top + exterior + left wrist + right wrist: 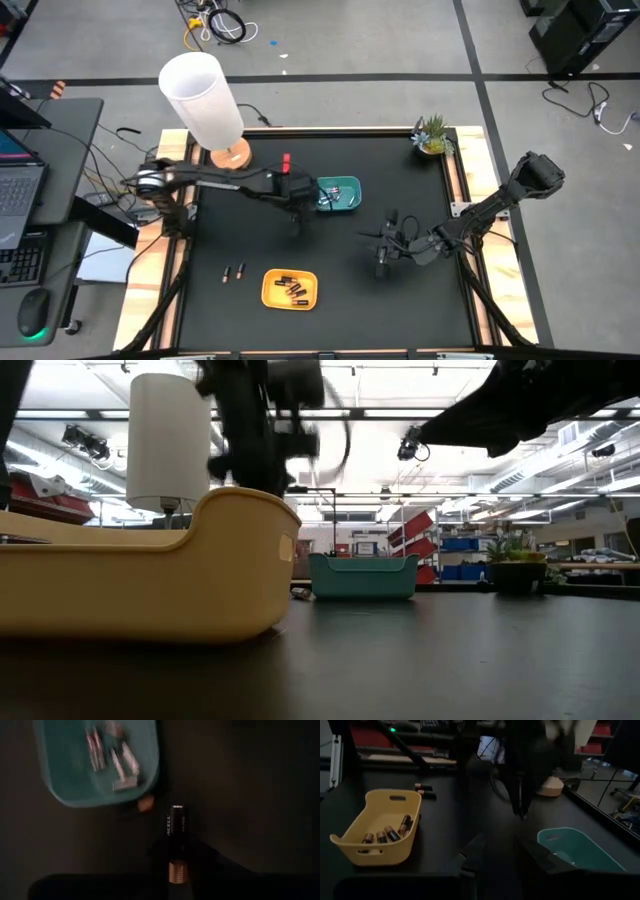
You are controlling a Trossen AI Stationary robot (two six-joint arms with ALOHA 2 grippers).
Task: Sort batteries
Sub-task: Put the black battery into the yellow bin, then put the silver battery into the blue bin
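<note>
Your desk (400, 300) top reads matt black. Yellow tray (290, 289) and teal tray (338, 195): smooth plastic. Battery (176, 837) in left claw (177, 865): glossy black, copper metal end.

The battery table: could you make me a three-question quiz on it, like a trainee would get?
1. True or false: the yellow tray holds dark batteries with copper ends.
2. Which gripper has a battery between its fingers? A) left gripper B) right gripper
3. Fill in: two loose batteries lie on the table beside the ____ tray.

Key:
1. True.
2. A: the left wrist view shows a dark battery between that arm's fingers, close to the teal tray. The right gripper hangs over bare table with nothing in it.
3. Yellow.
</note>
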